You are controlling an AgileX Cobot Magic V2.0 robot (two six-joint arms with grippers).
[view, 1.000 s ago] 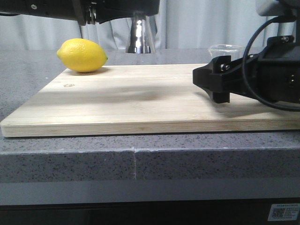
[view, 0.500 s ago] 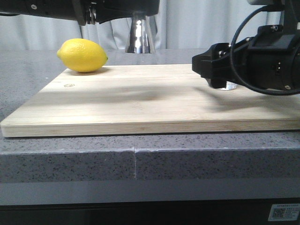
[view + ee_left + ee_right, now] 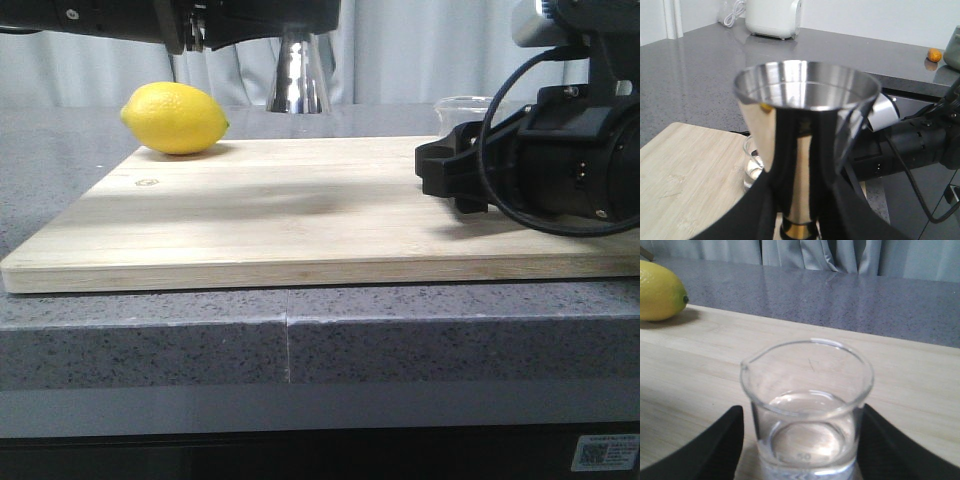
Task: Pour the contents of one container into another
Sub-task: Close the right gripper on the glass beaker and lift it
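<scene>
step: grasp phase, pre-pour | right tool (image 3: pixel 805 440) fingers apart, flanking glass beaker (image 3: pixel 807 407), not visibly touching; beaker on bamboo board (image 3: pixel 300 210), little clear liquid in it | left tool (image 3: pixel 797 210) clamped on steel jigger (image 3: pixel 802 145), held up right of lemon (image 3: pixel 175 118) | next: close on beaker, lift, bring lip over jigger mouth

Faint "50" low on the glass beaker (image 3: pixel 807 415) — small QR-code label (image 3: pixel 604 452), print illegible.
</scene>
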